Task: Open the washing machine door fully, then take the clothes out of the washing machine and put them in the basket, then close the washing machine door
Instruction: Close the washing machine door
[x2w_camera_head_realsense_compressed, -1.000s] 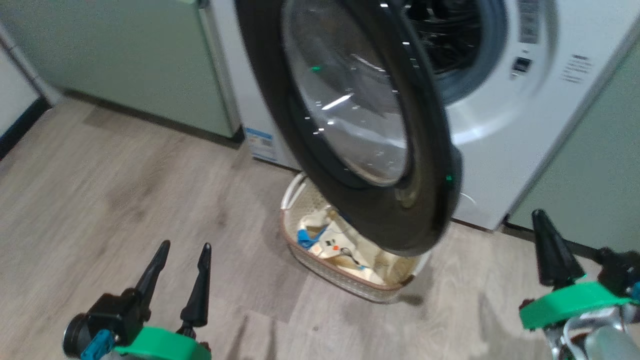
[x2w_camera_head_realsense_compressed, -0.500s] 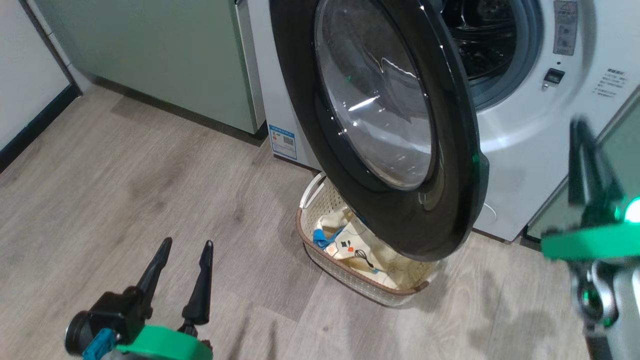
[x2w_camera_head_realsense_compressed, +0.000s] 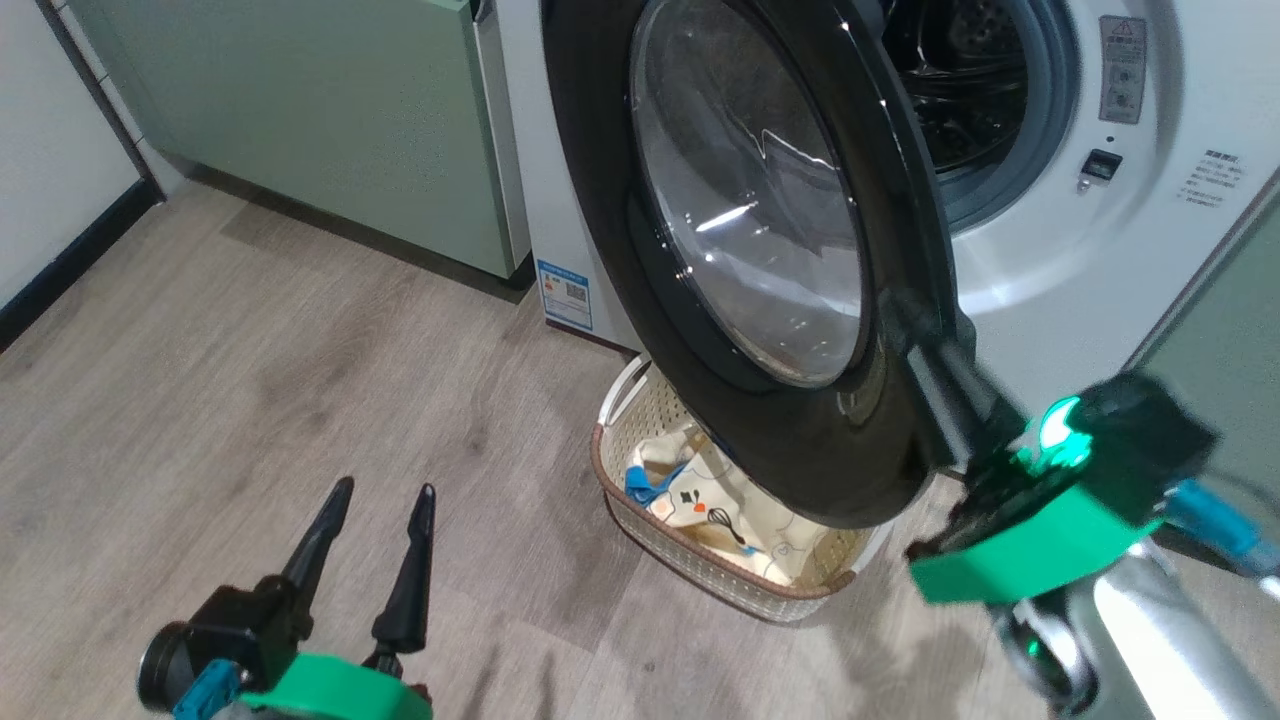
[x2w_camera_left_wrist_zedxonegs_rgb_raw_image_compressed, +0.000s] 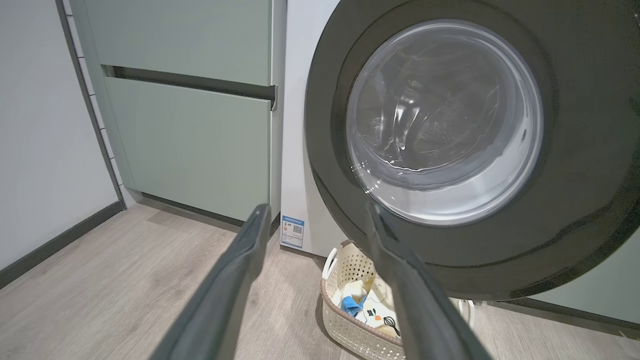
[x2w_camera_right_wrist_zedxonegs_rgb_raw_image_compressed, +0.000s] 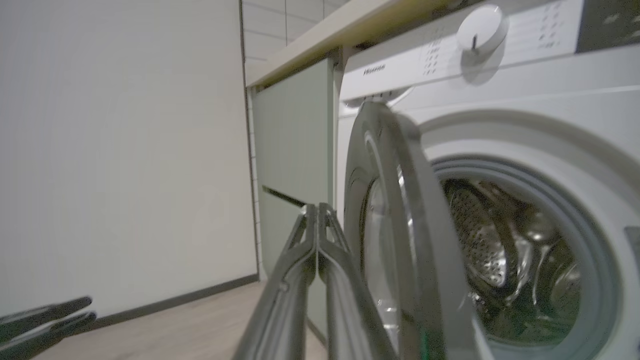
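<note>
At the head view's lower right, the right gripper (x2w_camera_head_realsense_compressed: 900, 310), fingers shut and empty, is swinging in beside the washing machine door (x2w_camera_head_realsense_compressed: 740, 200) rim, the left gripper (x2w_camera_head_realsense_compressed: 384, 488) is waiting open, and the clothes (x2w_camera_head_realsense_compressed: 720, 510) are lying in the basket (x2w_camera_head_realsense_compressed: 620, 505) beneath, so door-closing is probably starting.

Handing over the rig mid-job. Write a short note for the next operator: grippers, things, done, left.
Left gripper: open, empty, low over the floor.
Right gripper: shut, empty, fingertips by the free edge of the washing machine door, outer side; contact unclear.
Door: partly open, overhanging the basket.
Clothes: in the basket, on the floor before the washing machine.
Done: door opened, clothes moved; the drum's visible part looks empty.
Left: close the door.
</note>
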